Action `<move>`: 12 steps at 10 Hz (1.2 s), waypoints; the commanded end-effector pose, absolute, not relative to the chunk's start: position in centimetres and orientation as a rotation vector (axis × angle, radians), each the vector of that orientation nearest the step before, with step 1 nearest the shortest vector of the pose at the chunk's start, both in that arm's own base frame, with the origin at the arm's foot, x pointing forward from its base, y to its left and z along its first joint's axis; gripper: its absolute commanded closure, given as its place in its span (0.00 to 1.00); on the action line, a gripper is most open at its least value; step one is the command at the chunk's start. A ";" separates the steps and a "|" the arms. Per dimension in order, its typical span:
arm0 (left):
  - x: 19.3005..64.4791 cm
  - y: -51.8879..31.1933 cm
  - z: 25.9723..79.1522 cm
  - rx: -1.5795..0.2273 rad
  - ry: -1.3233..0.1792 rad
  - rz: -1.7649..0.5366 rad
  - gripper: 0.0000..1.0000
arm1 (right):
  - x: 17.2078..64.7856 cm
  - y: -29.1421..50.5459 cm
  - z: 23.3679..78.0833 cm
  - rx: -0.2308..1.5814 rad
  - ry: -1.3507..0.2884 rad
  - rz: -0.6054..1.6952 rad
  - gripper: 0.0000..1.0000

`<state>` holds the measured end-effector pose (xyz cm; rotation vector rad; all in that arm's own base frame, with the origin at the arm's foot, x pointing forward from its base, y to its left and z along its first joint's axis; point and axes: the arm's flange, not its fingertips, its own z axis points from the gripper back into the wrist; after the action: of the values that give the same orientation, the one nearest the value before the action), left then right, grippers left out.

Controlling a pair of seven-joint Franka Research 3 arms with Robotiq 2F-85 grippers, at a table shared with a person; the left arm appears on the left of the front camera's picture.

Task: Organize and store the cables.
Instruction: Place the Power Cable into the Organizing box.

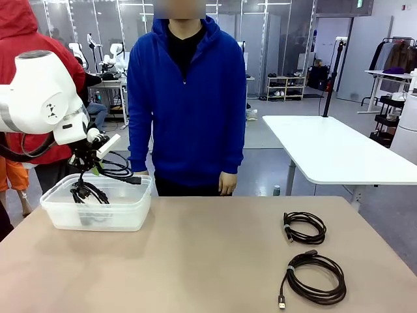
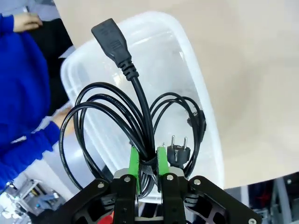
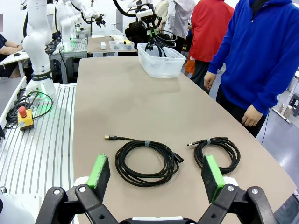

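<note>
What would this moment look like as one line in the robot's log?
left gripper: shut on power cable, over clear bin | right gripper: open, empty | larger coil, smaller coil: on table

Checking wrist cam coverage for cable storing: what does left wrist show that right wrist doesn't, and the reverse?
Left wrist, not right wrist: close-up of the left gripper, fingers shut on the power cable at its strap, with the two-pin plug clear.
Right wrist, not left wrist: the open right gripper facing two coiled cables on the table.
Both: the clear bin, the held power cable, the person in blue.
</note>
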<state>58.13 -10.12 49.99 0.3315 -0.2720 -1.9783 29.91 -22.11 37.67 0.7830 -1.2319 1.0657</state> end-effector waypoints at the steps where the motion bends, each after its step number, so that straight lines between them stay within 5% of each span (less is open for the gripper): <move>1: 60.2 -10.1 48.8 0.255 -0.185 -1.925 0.82 | 29.8 -22.2 37.7 0.784 -1.248 1.071 0.00; 4: 61.2 -7.8 43.0 0.124 -0.133 -1.797 0.82 | 29.8 -22.2 37.7 0.784 -1.248 1.071 0.00; 5: 60.8 -7.4 42.4 0.103 -0.139 -1.791 0.51 | 29.8 -22.2 37.7 0.784 -1.248 1.071 0.00; 6: 60.5 -7.2 42.5 0.104 -0.167 -1.773 0.49 | 29.8 -22.2 37.7 0.784 -1.248 1.071 0.00; 7: 60.3 -7.1 42.9 0.114 -0.186 -1.765 0.18 | 29.8 -22.2 37.7 0.784 -1.248 1.071 0.00; 8: 60.2 -7.2 43.3 0.119 -0.217 -1.773 0.16 | 29.8 -22.2 37.7 0.784 -1.248 1.071 0.00; 9: 60.1 -7.1 43.4 0.121 -0.215 -1.773 0.00 | 29.8 -22.2 37.7 0.784 -1.248 1.071 0.00; 12: 59.6 -6.7 43.5 0.119 -0.225 -1.756 0.05 | 29.8 -22.2 37.7 0.784 -1.248 1.071 0.00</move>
<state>60.30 -7.11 44.00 0.1215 -0.2001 -1.7723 29.91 -22.11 37.67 0.7832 -1.2319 1.0657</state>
